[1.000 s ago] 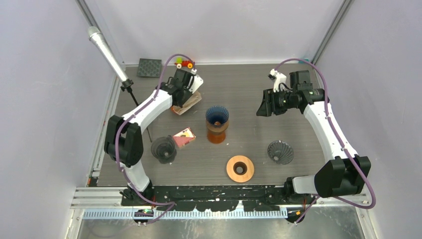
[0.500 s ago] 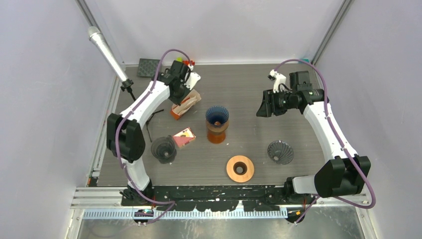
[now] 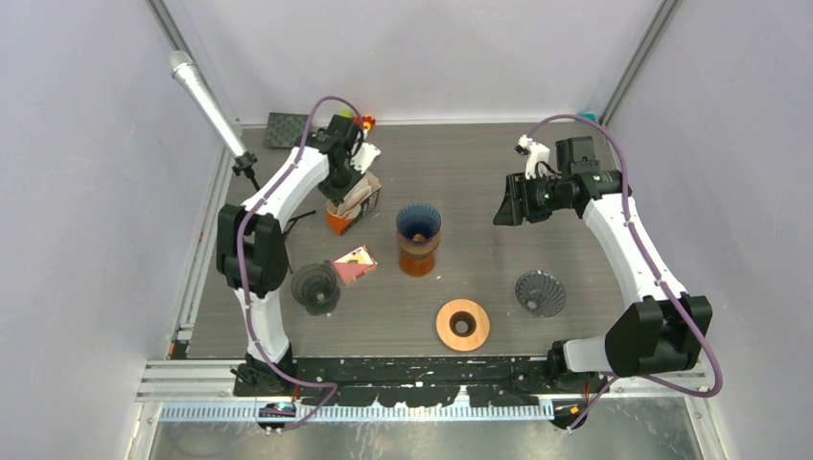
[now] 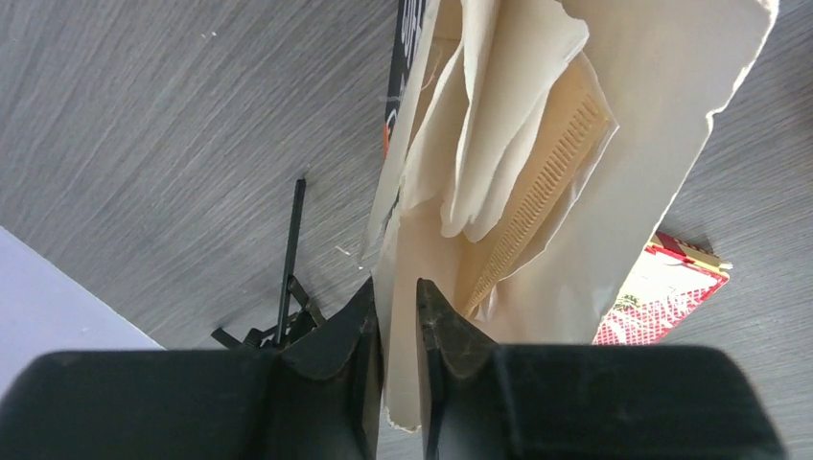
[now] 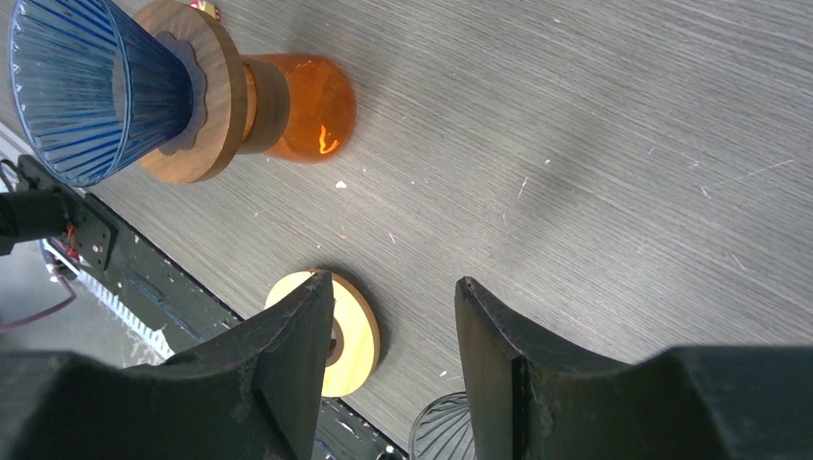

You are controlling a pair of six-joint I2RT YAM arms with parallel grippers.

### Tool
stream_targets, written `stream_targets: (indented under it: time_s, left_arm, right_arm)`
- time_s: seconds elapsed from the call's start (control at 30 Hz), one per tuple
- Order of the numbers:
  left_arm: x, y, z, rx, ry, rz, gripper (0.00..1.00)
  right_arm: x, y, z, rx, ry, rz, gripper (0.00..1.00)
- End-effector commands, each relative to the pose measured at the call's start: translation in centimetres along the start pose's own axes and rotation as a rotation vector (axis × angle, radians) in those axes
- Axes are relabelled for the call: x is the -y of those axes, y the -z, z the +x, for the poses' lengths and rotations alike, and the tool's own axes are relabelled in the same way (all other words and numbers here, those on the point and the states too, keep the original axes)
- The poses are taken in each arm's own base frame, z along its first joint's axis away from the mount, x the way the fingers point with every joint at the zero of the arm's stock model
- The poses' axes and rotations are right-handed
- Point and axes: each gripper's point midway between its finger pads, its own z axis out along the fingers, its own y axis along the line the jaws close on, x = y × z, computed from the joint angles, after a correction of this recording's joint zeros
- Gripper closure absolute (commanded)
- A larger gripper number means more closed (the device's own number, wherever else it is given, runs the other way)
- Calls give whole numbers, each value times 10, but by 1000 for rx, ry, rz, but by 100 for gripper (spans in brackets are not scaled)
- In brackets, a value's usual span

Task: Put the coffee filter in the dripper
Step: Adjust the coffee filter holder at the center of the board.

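Our left gripper (image 4: 396, 307) points down at the stack of coffee filters (image 4: 499, 144), and its jaws stand a little apart with a narrow gap. The edge of the packet's cream cardboard wall runs through that gap between the fingertips (image 4: 357, 316). The filters fan out ahead of the fingers, loose and crumpled, in their torn packet. Past them, off to that gripper's right side, lies a red card (image 4: 662, 287) on the grey table (image 4: 144, 115). From above we see the blue dripper (image 3: 419, 222) well apart from the left gripper, standing upright on its wooden collar and amber glass base, roughly between our two arms. Our right gripper (image 5: 393, 307) hangs in the air with its jaws wide and nothing between them. In its wrist view the blue dripper sits far ahead to one side, and a wooden ring (image 5: 353, 335) lies flat on the table beneath its fingers.
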Motion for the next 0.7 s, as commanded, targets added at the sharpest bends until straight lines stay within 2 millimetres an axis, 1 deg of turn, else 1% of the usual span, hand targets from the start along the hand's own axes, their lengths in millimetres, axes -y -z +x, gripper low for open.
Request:
stream_targets:
  time_s: [0.0,0.23,0.43,0.57,0.67]
  left_arm:
    - [-5,10,-10,25,1,11,79]
    - [-11,24,-23,51,-1,-1,72]
    - [-20,46,-35,101,-9,-27,71]
    - [-18,59,-41,148,-14,-12,71]
    - [-14,62,-41,163,-16,8,71]
  right_arm:
    - [3,-1,-4,10,19,4,45]
    - [4,-2,-2,4,18,8,45]
    - [5,-3,-2,1,16,11,45]
    - [5,-2,-2,2,17,12,45]
    - [6,-2,-2,2,17,14,45]
